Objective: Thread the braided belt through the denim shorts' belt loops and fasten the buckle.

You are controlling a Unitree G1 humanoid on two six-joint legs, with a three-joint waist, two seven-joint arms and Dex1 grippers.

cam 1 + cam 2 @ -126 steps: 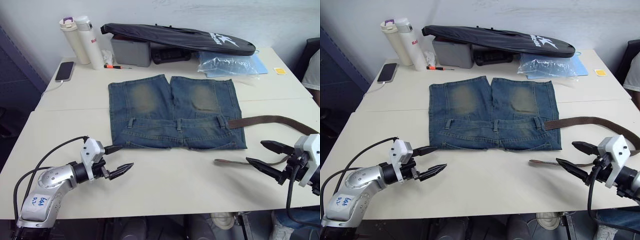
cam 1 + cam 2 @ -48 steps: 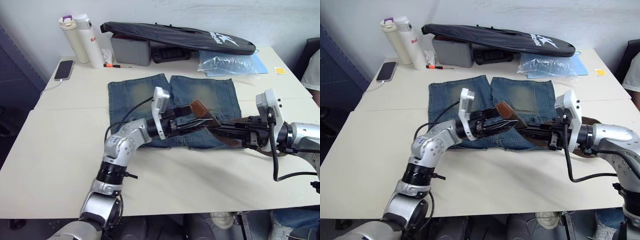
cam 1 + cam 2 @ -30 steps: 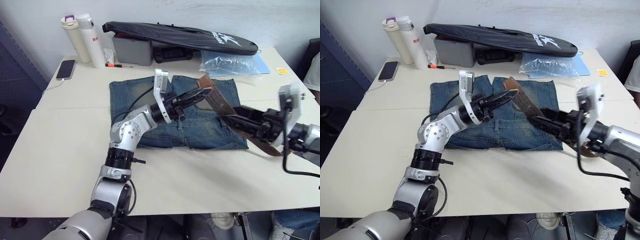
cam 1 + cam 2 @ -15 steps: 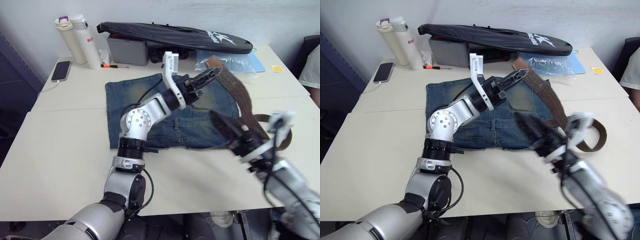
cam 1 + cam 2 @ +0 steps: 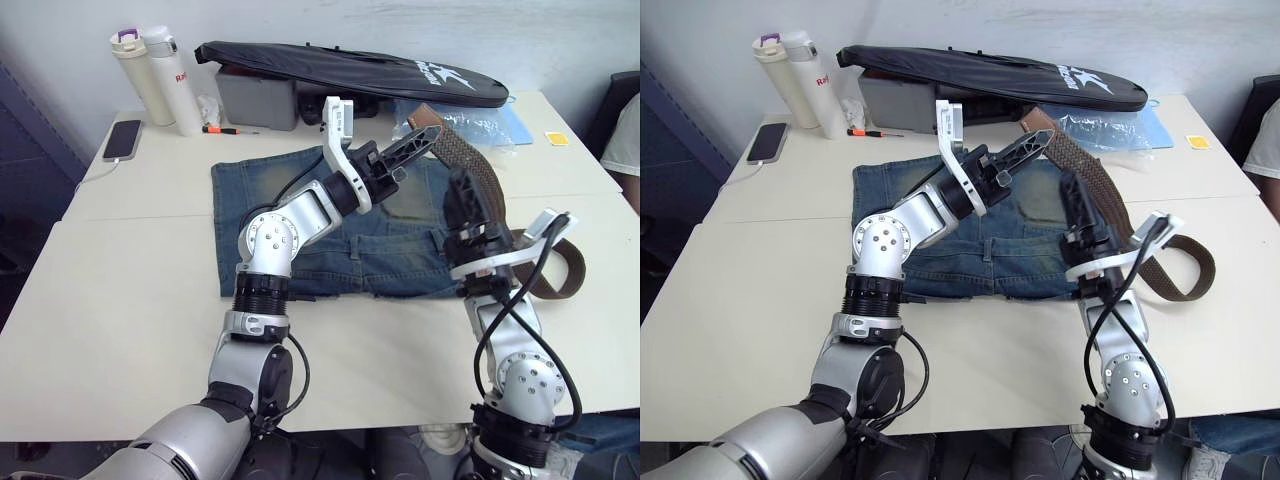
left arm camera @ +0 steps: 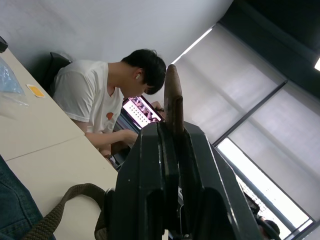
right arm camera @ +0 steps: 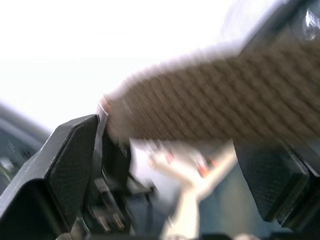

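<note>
Rising upright over the worktop [image 5: 120, 330], the right pincer [image 5: 1074, 205] stands spread beside the braided belt [image 5: 1095, 190], above the flat denim shorts [image 5: 260, 195]. Farther back, the left pincer [image 5: 412, 152] is pinching the belt's raised tip.

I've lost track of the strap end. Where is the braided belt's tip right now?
In the head views, the braided belt's tip is lifted above the denim shorts, pinched in the left end effector.
</note>
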